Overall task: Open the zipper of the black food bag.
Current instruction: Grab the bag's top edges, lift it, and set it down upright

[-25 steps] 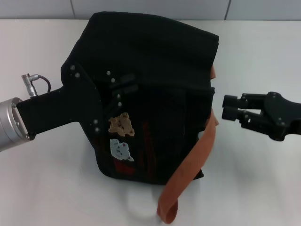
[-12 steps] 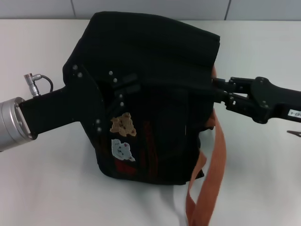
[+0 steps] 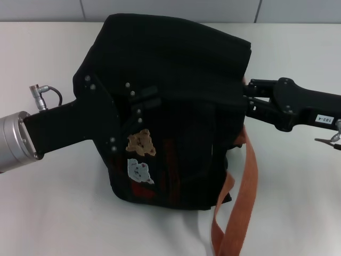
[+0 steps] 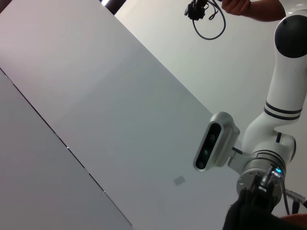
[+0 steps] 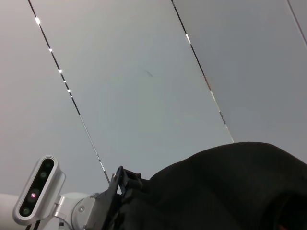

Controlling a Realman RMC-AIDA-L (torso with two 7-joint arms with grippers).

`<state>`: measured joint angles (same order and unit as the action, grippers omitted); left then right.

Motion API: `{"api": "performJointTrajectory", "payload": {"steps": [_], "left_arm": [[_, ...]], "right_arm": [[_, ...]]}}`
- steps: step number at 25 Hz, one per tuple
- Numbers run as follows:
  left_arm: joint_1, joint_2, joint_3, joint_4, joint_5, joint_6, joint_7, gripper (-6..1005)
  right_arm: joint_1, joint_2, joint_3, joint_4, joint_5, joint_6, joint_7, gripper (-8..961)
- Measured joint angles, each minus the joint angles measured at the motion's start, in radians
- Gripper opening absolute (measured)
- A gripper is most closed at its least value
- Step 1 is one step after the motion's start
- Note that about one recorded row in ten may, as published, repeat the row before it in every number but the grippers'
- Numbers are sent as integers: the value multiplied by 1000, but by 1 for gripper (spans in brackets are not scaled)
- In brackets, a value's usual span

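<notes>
The black food bag (image 3: 176, 90) stands in the middle of the white table in the head view, its tan bear patch (image 3: 141, 142) and white patch (image 3: 139, 170) facing me. My left gripper (image 3: 139, 100) is pressed against the bag's left side near its top. From the right, my right gripper (image 3: 248, 98) touches the bag's right edge. I cannot make out the zipper against the black fabric. An orange strap (image 3: 241, 197) hangs down at the bag's right front. The right wrist view shows the bag (image 5: 230, 187) from the side.
The white table (image 3: 48, 213) stretches to a grey tiled wall (image 3: 170, 8) behind the bag. The left wrist view shows the wall and my right arm's wrist camera (image 4: 213, 146). My left arm's wrist camera (image 5: 38, 194) appears in the right wrist view.
My right gripper has moved left from open table to the bag's right edge. The orange strap has swung right and straightened. My left gripper has shifted slightly.
</notes>
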<state>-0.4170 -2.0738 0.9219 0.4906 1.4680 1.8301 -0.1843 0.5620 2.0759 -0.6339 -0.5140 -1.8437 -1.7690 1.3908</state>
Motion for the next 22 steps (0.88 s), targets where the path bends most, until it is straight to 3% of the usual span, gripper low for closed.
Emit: {"api": "performJointTrajectory", "payload": {"steps": [16,22], "left_arm": [[4,-1,0,0,-1,-2,2,69],[8,0,-8,0,-3,1,2,69]], "right_arm": [[17,2,-10,46,-7,14,-36,117],[-14,-5,-38,34,-8,-23,-52,36]]}}
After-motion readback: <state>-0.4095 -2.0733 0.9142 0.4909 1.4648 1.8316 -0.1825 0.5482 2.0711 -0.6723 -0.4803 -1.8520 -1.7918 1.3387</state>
